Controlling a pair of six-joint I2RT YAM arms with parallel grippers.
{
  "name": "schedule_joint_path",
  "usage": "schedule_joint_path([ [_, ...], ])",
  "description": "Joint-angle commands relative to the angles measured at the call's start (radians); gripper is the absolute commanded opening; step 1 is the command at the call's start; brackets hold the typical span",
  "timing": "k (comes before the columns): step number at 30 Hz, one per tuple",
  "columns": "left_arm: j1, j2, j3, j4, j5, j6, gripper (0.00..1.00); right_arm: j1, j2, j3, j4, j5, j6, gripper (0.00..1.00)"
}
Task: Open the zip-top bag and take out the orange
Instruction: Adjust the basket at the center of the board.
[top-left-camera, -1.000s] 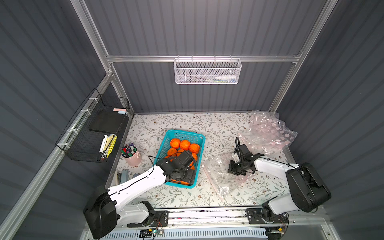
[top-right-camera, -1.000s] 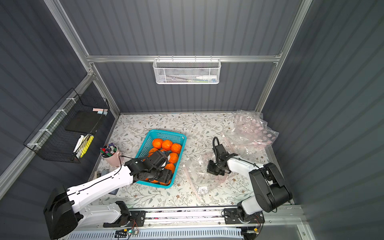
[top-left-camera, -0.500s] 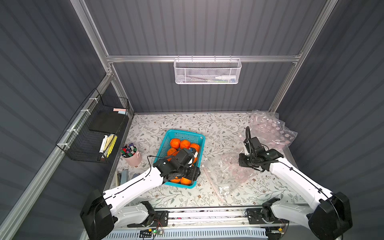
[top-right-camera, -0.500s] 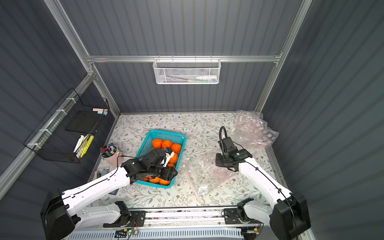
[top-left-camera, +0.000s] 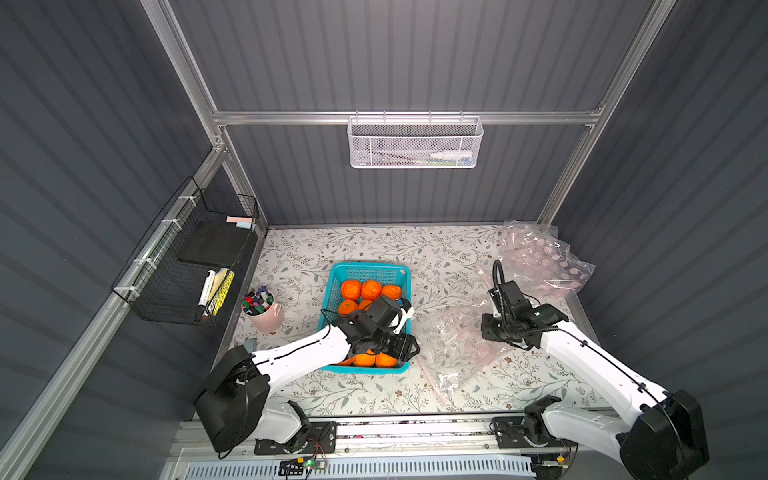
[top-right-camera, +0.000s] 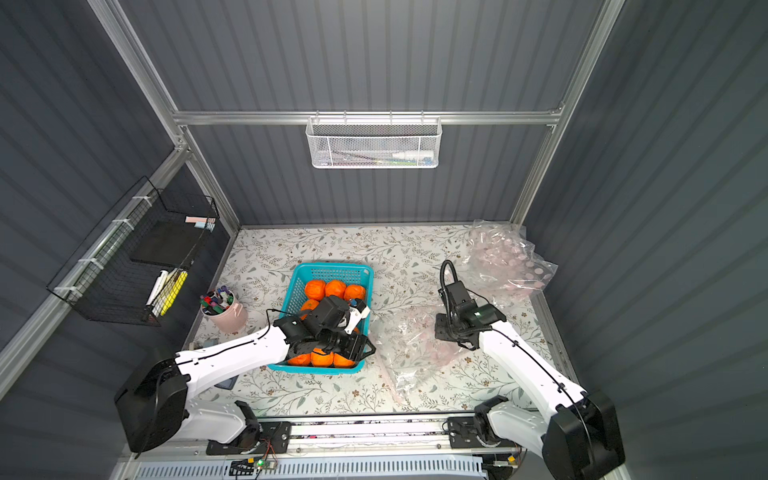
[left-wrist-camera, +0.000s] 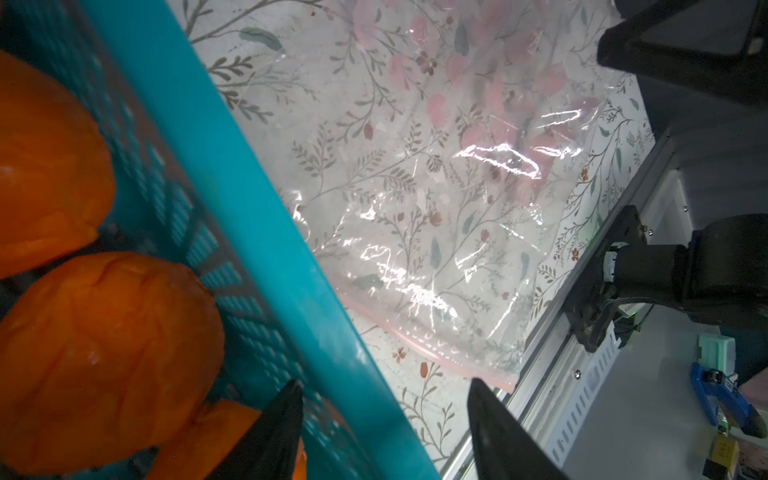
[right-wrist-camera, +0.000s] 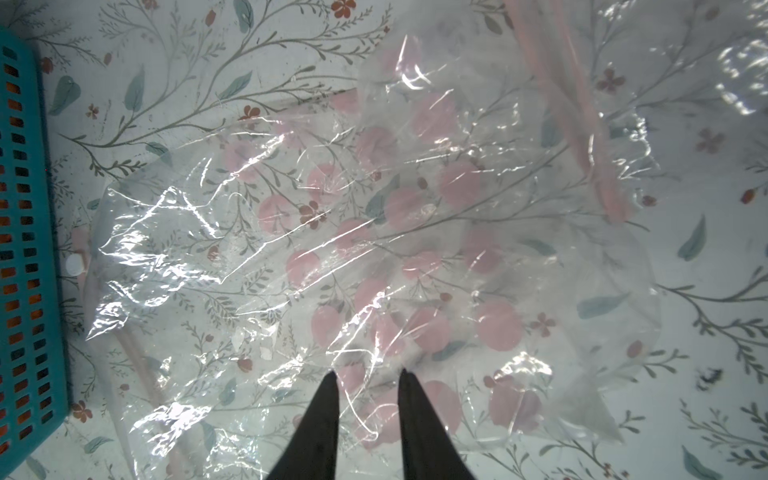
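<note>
- Right wrist view: the right gripper (right-wrist-camera: 368, 373) hangs just above the zip-top bag (right-wrist-camera: 374, 232), its black fingers parted a little, with crinkled film showing in the gap. I see nothing pinched between them.
- Left wrist view: the left gripper (left-wrist-camera: 383, 381) stands partly open. One finger is over the inside of the teal basket (left-wrist-camera: 249, 208), the other outside it, so the basket's rim runs between them.
- Just beside the inner finger lie the oranges (left-wrist-camera: 104, 357), packed against the basket wall.
- In both top views the bag (top-left-camera: 461, 349) lies flat and crumpled on the floral table (top-left-camera: 374, 245), between the basket (top-left-camera: 370, 267) and the right arm. Its pink seal strip (left-wrist-camera: 436, 357) runs along the edge nearest the basket.
- More oranges (top-left-camera: 371, 288) fill the far end of the basket.
- A heap of clear bags (top-left-camera: 540, 257) sits in the back right corner, well apart from the basket.
- A pink cup of pens (top-left-camera: 262, 311) stands near the basket's left side.
- A black wire rack (top-left-camera: 187, 266) hangs on the left wall and a white mesh tray (top-left-camera: 415, 141) on the back wall.
</note>
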Motion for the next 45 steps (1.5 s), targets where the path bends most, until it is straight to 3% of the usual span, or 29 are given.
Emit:
schedule_joint_path([
  [1, -0.011, 0.050, 0.052, 0.123, 0.102, -0.001, 0.64, -0.006, -0.014, -0.016, 0.000, -0.004, 0.016, 0.29],
  [11, -0.098, 0.181, 0.185, 0.115, 0.123, 0.074, 0.64, -0.016, 0.000, -0.022, 0.016, -0.014, 0.014, 0.29],
  [16, -0.105, 0.141, 0.208, 0.068, 0.114, 0.117, 0.66, -0.019, -0.008, -0.024, 0.024, -0.023, 0.010, 0.29],
  [19, -0.097, 0.046, 0.226, 0.012, -0.063, 0.118, 0.74, -0.020, -0.009, -0.022, 0.030, -0.026, 0.005, 0.29],
  [22, -0.062, -0.065, 0.235, -0.073, -0.335, 0.130, 0.78, -0.023, -0.011, -0.019, 0.040, -0.035, 0.005, 0.29],
  [25, -0.003, -0.174, 0.211, -0.122, -0.642, 0.128, 0.81, -0.025, -0.015, -0.019, 0.051, -0.044, 0.009, 0.29],
  [28, 0.111, -0.256, 0.130, -0.098, -0.804, 0.105, 0.87, -0.025, -0.015, -0.020, 0.060, -0.050, 0.010, 0.29],
  [35, 0.436, -0.291, -0.057, 0.045, -0.816, 0.033, 0.89, -0.032, -0.023, 0.026, 0.053, 0.011, -0.020, 0.33],
  [41, 0.553, -0.194, -0.139, 0.184, -0.866, 0.012, 0.89, -0.083, -0.028, 0.067, 0.082, 0.082, -0.033, 0.43],
  [45, 0.666, -0.131, -0.168, 0.252, -0.793, 0.006, 0.89, -0.180, -0.025, 0.092, 0.107, 0.079, -0.019, 0.49],
])
